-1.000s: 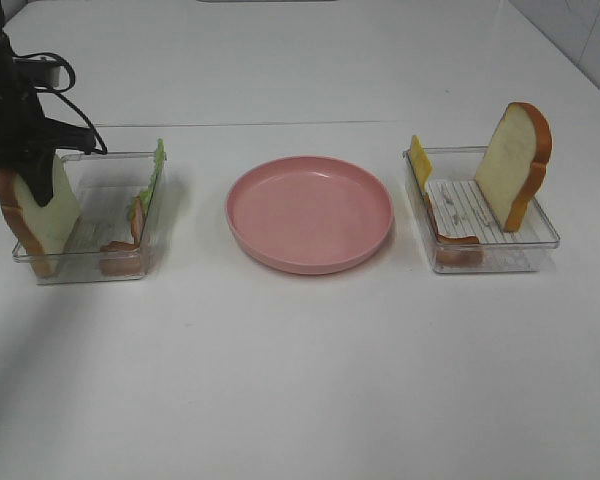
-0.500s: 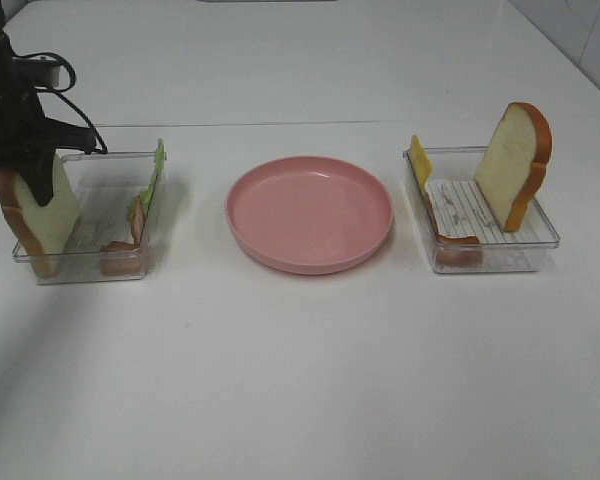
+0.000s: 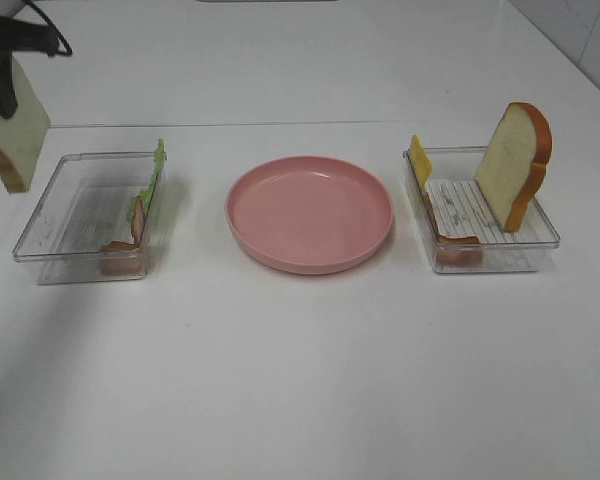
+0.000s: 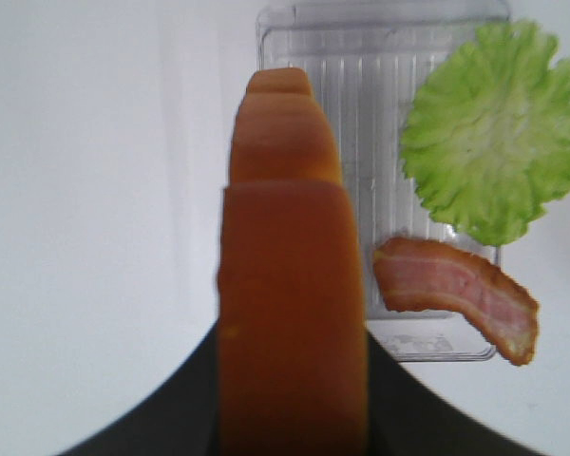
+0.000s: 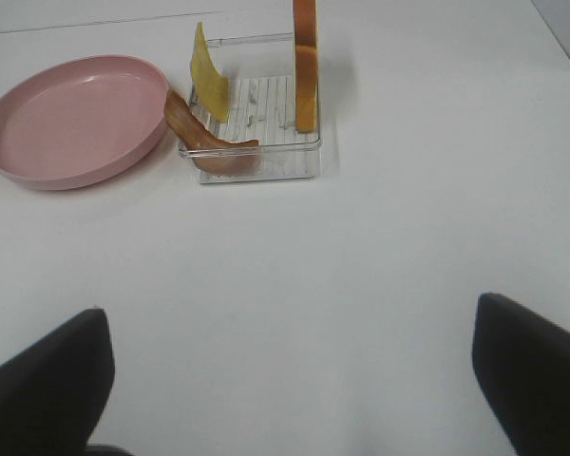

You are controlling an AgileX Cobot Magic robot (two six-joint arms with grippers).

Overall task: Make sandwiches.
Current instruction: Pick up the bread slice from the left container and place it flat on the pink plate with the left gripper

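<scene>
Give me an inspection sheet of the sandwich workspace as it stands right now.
Surface: white table, no spills seen.
Job's things: held bread slice in the air, clear of the left tray; lettuce and bacon strip inside it; right tray holds cheese, second bacon strip, upright bread slice; pink plate empty.
Clutter: nothing seen.
Grippers: left gripper shut on held bread slice; right gripper open, empty.
Cables: black cable by left arm.
Surroundings: pale wall at far right.

Pink plate beside clear tray with upright bread slice, cheese, bacon
</scene>
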